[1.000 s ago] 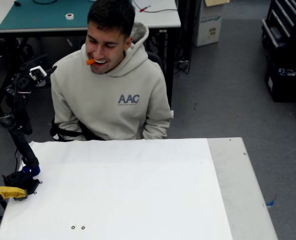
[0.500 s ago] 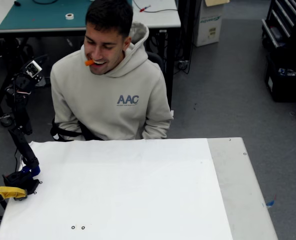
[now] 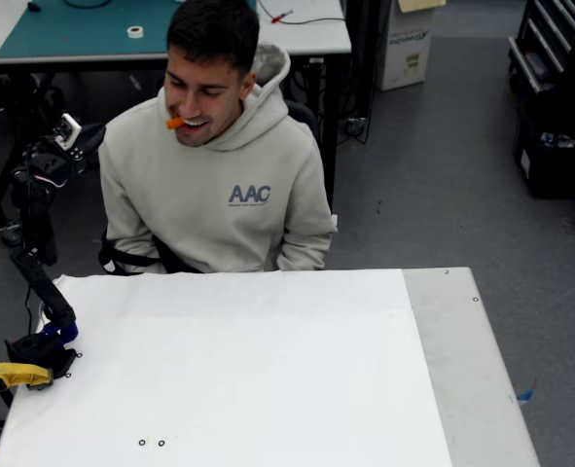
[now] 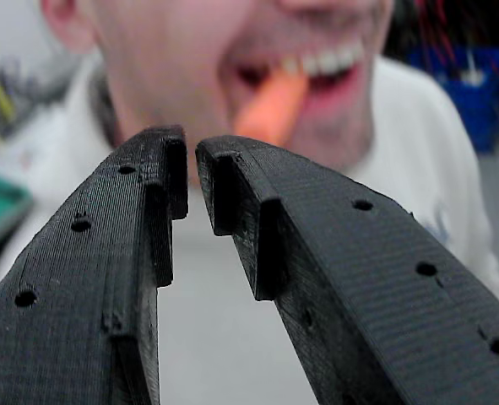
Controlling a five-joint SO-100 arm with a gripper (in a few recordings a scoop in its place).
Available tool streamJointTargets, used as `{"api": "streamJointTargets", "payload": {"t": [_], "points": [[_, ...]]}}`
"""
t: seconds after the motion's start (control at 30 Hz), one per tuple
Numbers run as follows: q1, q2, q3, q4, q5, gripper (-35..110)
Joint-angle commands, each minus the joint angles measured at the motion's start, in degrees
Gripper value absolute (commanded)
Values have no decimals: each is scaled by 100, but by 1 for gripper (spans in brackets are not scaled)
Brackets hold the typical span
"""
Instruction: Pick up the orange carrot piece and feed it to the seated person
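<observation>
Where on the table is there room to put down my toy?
Nearly all of the white table is bare, from the person at its far edge to the near edge. The grey strip on the right is bare too. Only the left corner is crowded, by the arm's base and yellow clamp.

From my end, the white table (image 3: 268, 370) is covered by a big white sheet (image 3: 229, 360), with a bare grey strip along its right side. The arm's base (image 3: 42, 348) sits at the left edge, with a yellow clamp handle (image 3: 10, 375) right beside it.
</observation>
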Motion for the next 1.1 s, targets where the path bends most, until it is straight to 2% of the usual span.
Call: {"api": "streamJointTargets", "payload": {"t": [0.0,0.1,0.37,0.83,1.07], "points": [[-35,642,1046,650,-185,-2],[-105,1134,2145,993,-211,-2],[-114,2558,5520,949,-290,-2],[-809,5467,11039,-1081,-264,-2],[-861,6882,12691,-1573,-281,-2]]}}
